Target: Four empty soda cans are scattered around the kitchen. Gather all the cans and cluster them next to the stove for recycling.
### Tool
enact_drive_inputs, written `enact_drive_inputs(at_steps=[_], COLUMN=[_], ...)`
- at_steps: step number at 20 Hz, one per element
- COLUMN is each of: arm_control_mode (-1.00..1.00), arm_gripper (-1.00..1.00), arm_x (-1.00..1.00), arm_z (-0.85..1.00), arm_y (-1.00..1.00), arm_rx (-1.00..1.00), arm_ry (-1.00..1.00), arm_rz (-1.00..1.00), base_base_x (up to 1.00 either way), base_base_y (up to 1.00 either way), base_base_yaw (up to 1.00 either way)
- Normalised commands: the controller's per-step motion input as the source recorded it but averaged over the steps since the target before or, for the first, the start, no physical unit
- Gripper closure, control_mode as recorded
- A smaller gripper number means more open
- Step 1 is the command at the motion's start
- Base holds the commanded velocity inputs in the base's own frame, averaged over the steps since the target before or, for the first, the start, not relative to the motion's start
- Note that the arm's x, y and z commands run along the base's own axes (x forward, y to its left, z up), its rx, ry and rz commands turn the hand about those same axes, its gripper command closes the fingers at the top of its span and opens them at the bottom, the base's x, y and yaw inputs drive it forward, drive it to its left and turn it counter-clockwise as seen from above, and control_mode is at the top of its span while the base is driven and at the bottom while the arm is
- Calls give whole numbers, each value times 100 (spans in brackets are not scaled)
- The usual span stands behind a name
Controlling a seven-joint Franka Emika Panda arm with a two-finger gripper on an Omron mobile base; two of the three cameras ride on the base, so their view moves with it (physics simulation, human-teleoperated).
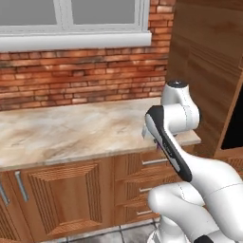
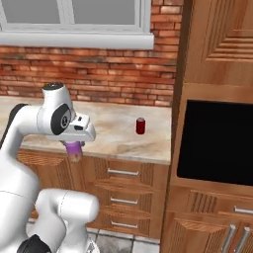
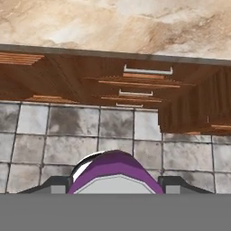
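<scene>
A small red soda can (image 2: 141, 126) stands upright on the marble counter (image 2: 118, 133) near its right end, close to the tall cabinet. My gripper (image 2: 74, 148) hangs in front of the counter's front edge, left of that can, pointing down at the floor. It is shut on a purple can (image 3: 115, 173) with a pale top, which sits between the two dark fingertips (image 3: 57, 185) in the hand view. In the right base view the purple can (image 2: 74, 147) pokes out below the hand. The stove is out of view.
A tall wooden cabinet (image 2: 217, 59) with a black built-in opening (image 2: 215, 141) closes off the counter's right end. Drawers with steel handles (image 2: 122, 172) sit under the counter (image 1: 71, 128). A brick wall (image 1: 80, 78) and a window sill (image 1: 76, 40) lie behind. Grey floor tiles (image 3: 113, 131) are below the hand.
</scene>
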Motion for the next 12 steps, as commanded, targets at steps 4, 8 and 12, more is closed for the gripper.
enact_drive_inputs(at_steps=[4, 8, 12], arm_control_mode=[100, 100, 100], arm_gripper=[100, 100, 100], arm_x=[0, 0, 0], arm_z=[0, 0, 0], arm_y=[0, 0, 0], arm_rx=[0, 0, 0], arm_ry=[0, 0, 0], arm_rz=[0, 0, 0], base_base_x=[-34, -21, -5], base_base_y=[82, 84, 87], base_base_yaw=[11, 17, 19])
